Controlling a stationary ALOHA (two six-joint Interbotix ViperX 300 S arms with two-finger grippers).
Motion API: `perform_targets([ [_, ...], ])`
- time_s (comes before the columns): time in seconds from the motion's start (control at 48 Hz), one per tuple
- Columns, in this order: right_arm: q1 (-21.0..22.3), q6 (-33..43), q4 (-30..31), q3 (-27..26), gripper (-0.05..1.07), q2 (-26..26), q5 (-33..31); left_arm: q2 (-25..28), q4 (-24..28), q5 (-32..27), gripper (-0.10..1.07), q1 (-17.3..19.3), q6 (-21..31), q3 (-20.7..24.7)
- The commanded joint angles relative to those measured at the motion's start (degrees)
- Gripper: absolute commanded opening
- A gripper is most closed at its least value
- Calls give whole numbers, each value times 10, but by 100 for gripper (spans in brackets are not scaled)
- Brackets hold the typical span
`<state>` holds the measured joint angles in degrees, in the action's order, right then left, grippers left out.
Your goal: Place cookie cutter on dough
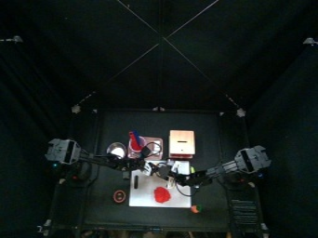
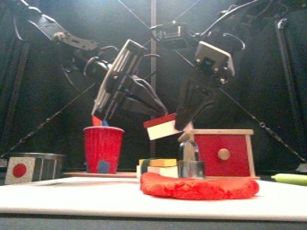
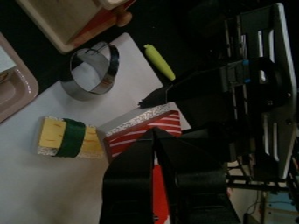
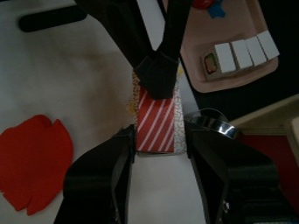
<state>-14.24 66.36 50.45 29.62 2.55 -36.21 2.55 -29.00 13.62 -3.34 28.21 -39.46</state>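
Left wrist view: the cookie cutter (image 3: 82, 87), judged a light, stiff, slippery metal ring best pinched across its thin wall, is seen lying toward twelve o'clock of the dough (image 2: 198, 185), while a striped piece (image 4: 156, 105) is clamped by the right gripper and touched by the left gripper (image 3: 146, 157).

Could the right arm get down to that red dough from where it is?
Probably yes: the right gripper hangs beside the dough, with bare table between, though a striped piece is held between its jaws.
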Motion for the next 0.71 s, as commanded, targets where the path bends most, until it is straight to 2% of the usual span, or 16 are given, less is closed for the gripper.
perform_targets([
  [0.0, 2, 0, 4, -33, 70, -17, 2, -3, 1, -2, 42, 1, -1, 9],
  [0.417, 1, 2, -11, -21, 70, -13, 4, -47, 37, 17, 42, 7, -5, -5],
  [0.688, -3, 7, -44, 11, 70, -21, 4, -96, 49, 73, 42, 19, -7, -63],
])
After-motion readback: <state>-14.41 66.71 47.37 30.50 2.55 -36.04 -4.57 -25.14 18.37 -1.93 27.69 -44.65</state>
